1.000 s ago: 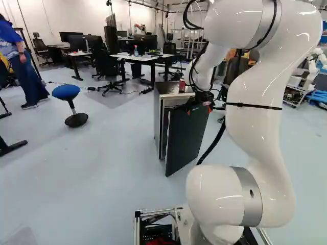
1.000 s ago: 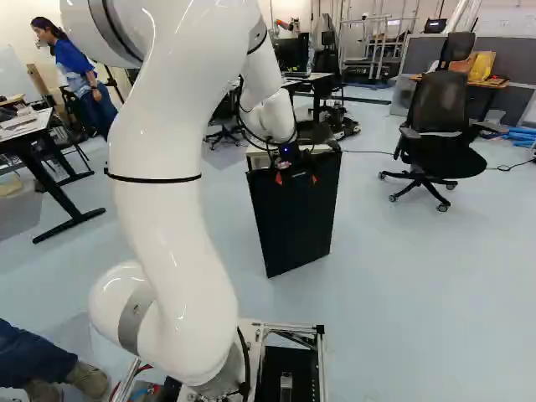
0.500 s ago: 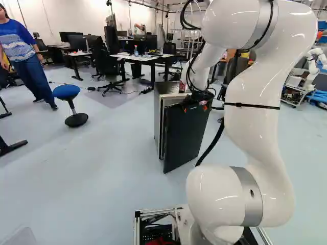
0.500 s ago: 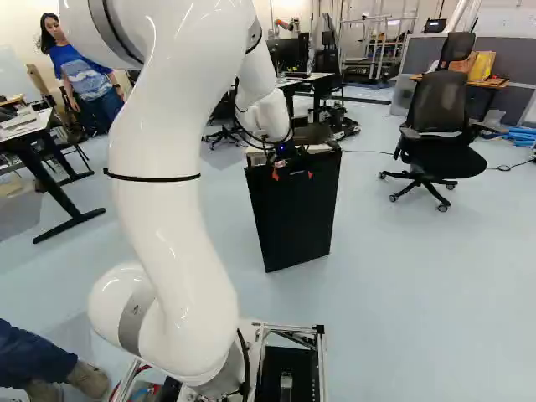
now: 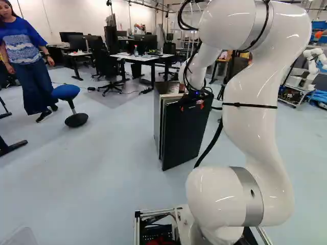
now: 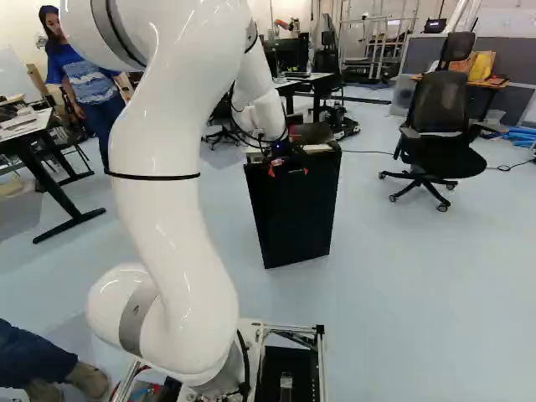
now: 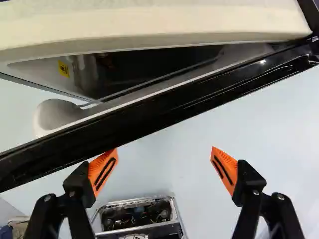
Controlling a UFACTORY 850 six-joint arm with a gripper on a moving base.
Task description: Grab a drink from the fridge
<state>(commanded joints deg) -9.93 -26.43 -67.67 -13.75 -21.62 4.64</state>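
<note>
My gripper [image 5: 194,103] is at the top edge of the black fridge door [image 5: 185,133], on its outer side. In the wrist view the gripper [image 7: 165,169] stands open, its orange pads wide apart with nothing between them. One fingertip [image 7: 103,172] overlaps the door's black edge [image 7: 149,110]; whether it touches I cannot tell. The door stands ajar, a narrow wedge showing between it and the pale fridge body [image 7: 149,25]. Its dark interior is mostly hidden, and no drink can be made out inside. A red can [image 5: 181,87], partly hidden by the arm, is on the fridge top.
A blue stool [image 5: 66,92] stands left of the fridge in the left base view. An office chair [image 6: 441,134] is to the right in the right base view. Desks [image 5: 143,57] stand behind. Another robot [image 5: 312,66] is at the far right of the left base view.
The fridge door has swung closer to the fridge body, narrowing its gap. My arm has moved with it, the gripper shifting slightly left in both base views. The base has stayed still.
</note>
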